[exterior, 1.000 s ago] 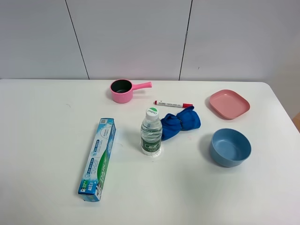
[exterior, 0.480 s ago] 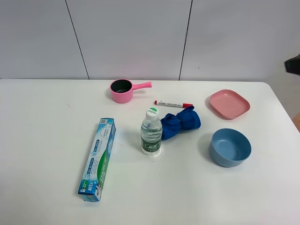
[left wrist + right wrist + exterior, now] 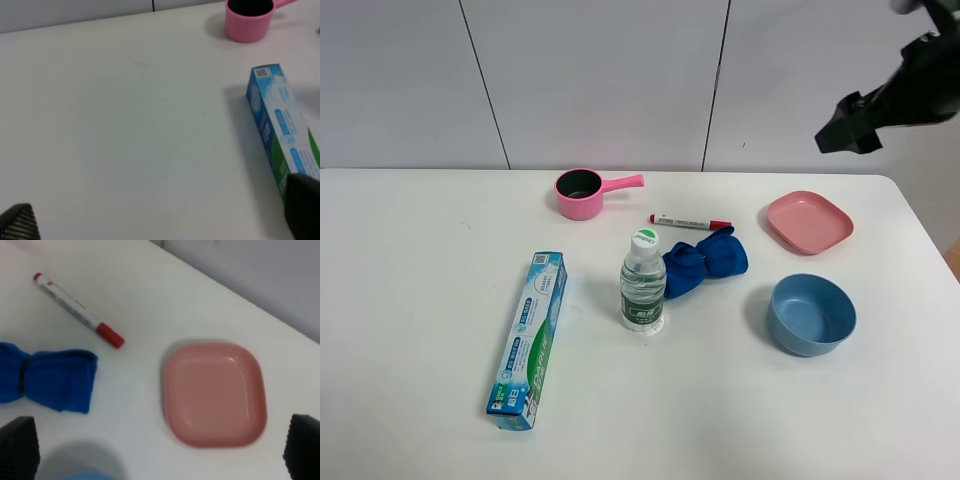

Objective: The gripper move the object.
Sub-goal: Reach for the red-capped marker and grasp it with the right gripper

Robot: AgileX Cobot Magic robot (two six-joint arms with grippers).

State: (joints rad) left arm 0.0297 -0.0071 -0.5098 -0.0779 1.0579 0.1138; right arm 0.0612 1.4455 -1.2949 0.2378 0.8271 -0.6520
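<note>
The white marker pen (image 3: 691,222) with a red cap lies flat on the table behind the blue cloth (image 3: 706,262). It also shows in the right wrist view (image 3: 77,310), untouched. My right gripper (image 3: 848,128) hangs high in the air at the upper right, above and behind the pink plate (image 3: 809,221), far from the marker. Its fingertips (image 3: 18,448) sit wide apart in the right wrist view, with nothing between them. My left gripper (image 3: 160,217) is out of the exterior view; its fingertips (image 3: 303,206) stand wide apart over bare table next to the toothpaste box (image 3: 282,131).
A water bottle (image 3: 643,281) stands mid-table in front of the marker. A pink saucepan (image 3: 582,192) sits at the back, a blue bowl (image 3: 811,314) at the right, and the toothpaste box (image 3: 529,338) at the front left. The pink plate (image 3: 215,392) lies under the right wrist camera.
My right arm has come into the exterior view from the upper right and moved leftward above the table. Nothing on the table has moved.
</note>
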